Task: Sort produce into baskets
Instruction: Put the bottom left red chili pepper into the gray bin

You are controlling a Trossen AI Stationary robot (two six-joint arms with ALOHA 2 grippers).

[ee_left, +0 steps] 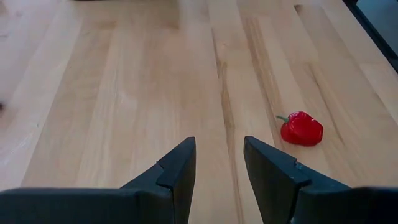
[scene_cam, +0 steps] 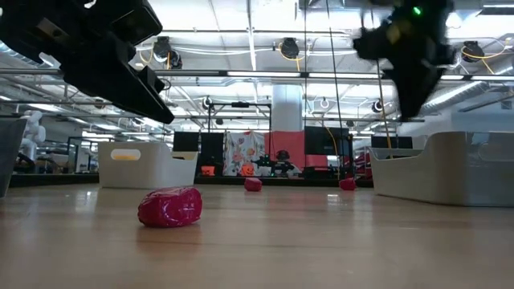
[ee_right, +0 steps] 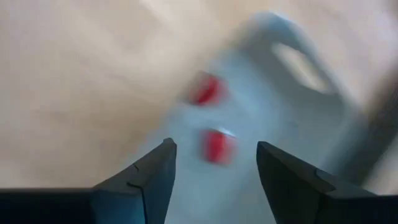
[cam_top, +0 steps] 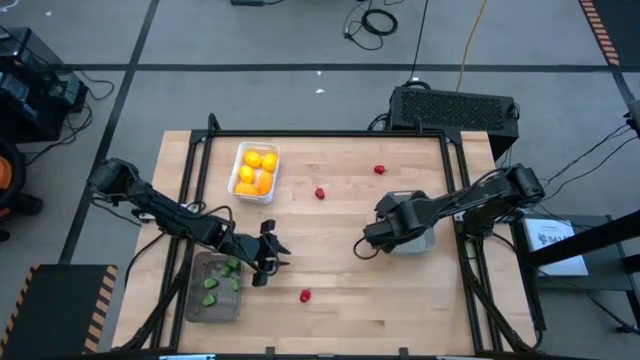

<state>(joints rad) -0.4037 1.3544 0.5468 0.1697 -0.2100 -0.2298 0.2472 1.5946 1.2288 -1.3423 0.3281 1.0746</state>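
Note:
My right gripper (cam_top: 380, 238) (ee_right: 214, 165) hangs open over the left end of the light grey basket (cam_top: 422, 240) (scene_cam: 446, 167). The blurred right wrist view shows two red pieces (ee_right: 216, 147) inside that basket, beyond the fingers. My left gripper (cam_top: 265, 262) (ee_left: 219, 162) stands open above bare wood, beside the dark grey basket (cam_top: 215, 290), which holds green pieces (cam_top: 222, 278). A red piece (ee_left: 301, 129) (cam_top: 305, 295) lies on the table just ahead of it. The white basket (cam_top: 255, 170) holds yellow and orange fruits.
Two more red pieces (cam_top: 320, 193) (cam_top: 380, 170) lie on the wood mid-table, toward the far side. Black rails frame the tabletop (cam_top: 330, 260). Bare wood stretches between the two grippers. In the low view the near red piece (scene_cam: 170, 206) sits in front.

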